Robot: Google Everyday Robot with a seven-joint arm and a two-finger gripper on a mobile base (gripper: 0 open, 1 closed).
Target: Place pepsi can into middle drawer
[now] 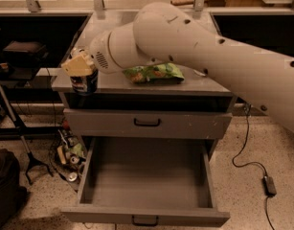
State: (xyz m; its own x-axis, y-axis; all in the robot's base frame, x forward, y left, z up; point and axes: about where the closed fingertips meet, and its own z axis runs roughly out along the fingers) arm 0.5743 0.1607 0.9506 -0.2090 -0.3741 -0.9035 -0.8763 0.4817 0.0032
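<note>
— Where's the pepsi can?
— Upper left of your frame, standing on the front left corner of the grey cabinet top. The gripper sits right on top of it; you can't tell whether it's clamped. A green snack bag lies mid-top.
— And the middle drawer?
— Pulled out, lower centre, over the speckled floor. A black cable trails at right.

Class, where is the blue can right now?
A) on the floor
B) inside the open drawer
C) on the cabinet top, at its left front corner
C: the can stands on the cabinet top, directly under the gripper, above the open drawer.
</note>
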